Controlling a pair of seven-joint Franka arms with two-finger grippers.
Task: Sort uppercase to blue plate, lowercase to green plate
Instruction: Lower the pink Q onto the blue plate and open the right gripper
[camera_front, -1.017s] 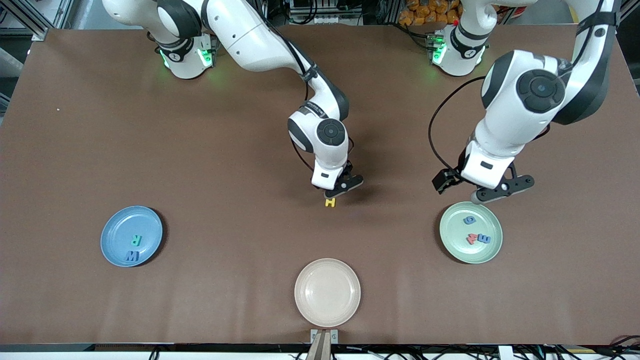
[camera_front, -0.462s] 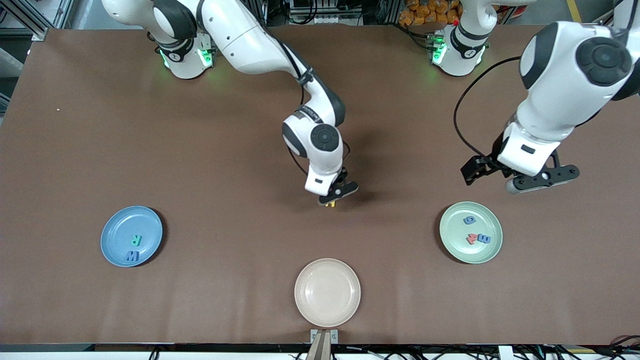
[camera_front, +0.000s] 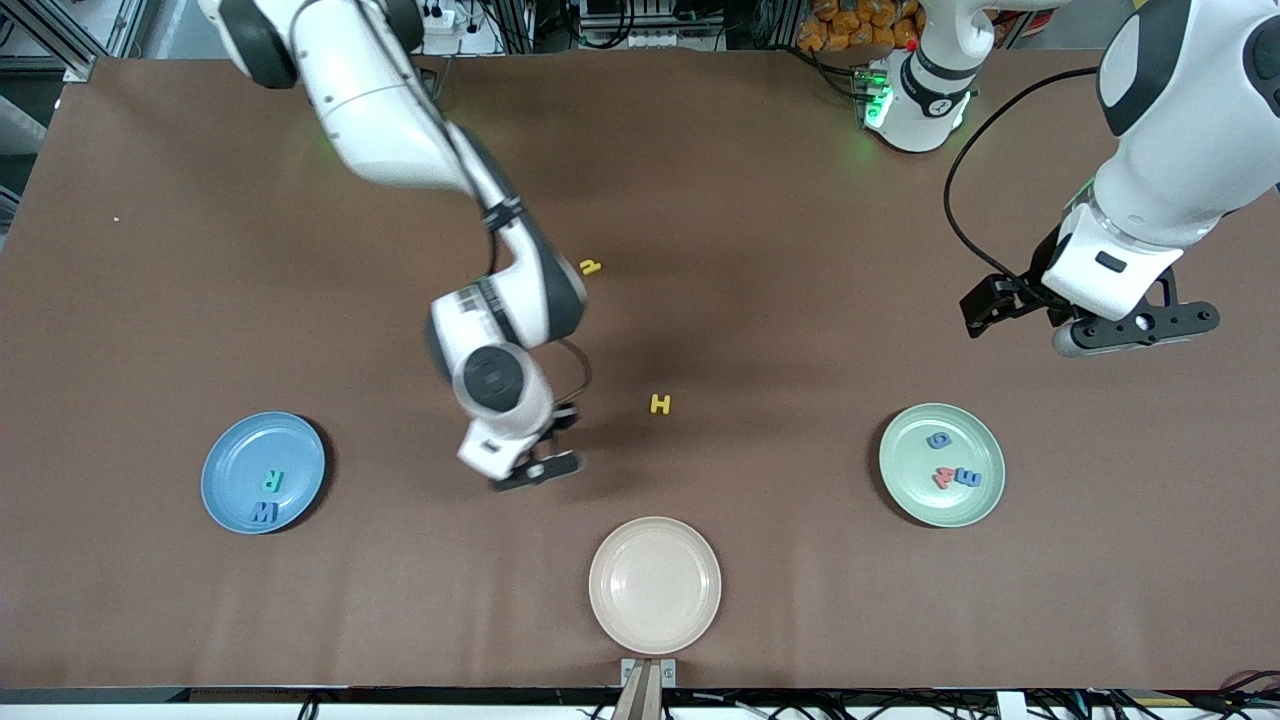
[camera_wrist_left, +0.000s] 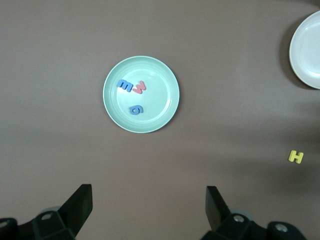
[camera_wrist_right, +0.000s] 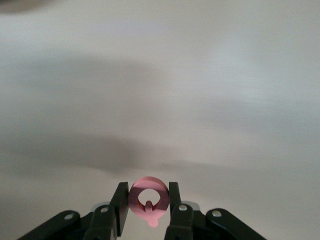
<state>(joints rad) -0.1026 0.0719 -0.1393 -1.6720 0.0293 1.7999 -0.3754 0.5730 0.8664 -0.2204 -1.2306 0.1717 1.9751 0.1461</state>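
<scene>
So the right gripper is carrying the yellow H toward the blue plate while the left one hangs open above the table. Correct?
Not quite. The right gripper is shut on the red Q, as the right wrist view shows. The yellow H lies loose on the table in the front view. The blue plate is at that arm's end of the table, and the left gripper does hang open.
</scene>
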